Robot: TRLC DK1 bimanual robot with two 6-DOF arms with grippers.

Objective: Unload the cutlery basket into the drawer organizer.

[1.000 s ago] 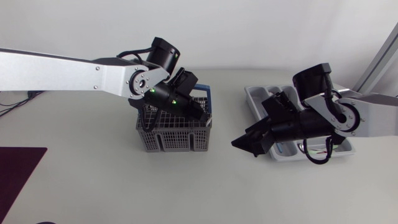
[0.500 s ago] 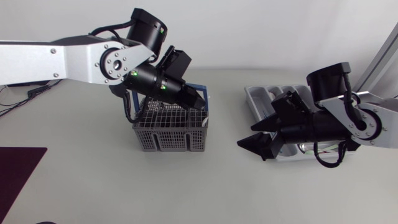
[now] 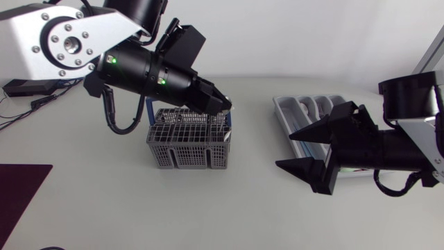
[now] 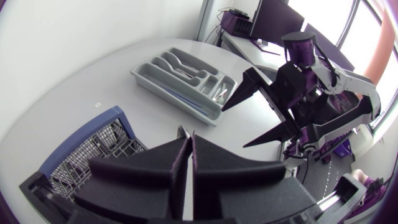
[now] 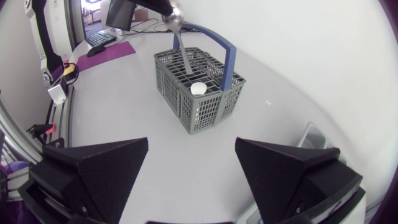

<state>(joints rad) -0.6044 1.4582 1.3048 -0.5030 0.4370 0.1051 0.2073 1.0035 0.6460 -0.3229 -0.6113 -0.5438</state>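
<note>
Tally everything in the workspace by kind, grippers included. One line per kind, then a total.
cutlery basket: 1
drawer organizer: 1
spoon: 1, held above the basket
white round piece in the basket: 1
purple mat: 1
grippers: 2, left gripper and right gripper
Total: 7. The cutlery in the organizer is too unclear to count.

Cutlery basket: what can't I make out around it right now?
- Head view: left gripper covers the cutlery basket's far corner.
- Right wrist view: spoon's top is cut off by the edge, its lower end in view over the basket.
- Head view: right arm hides the drawer organizer's near half.
</note>
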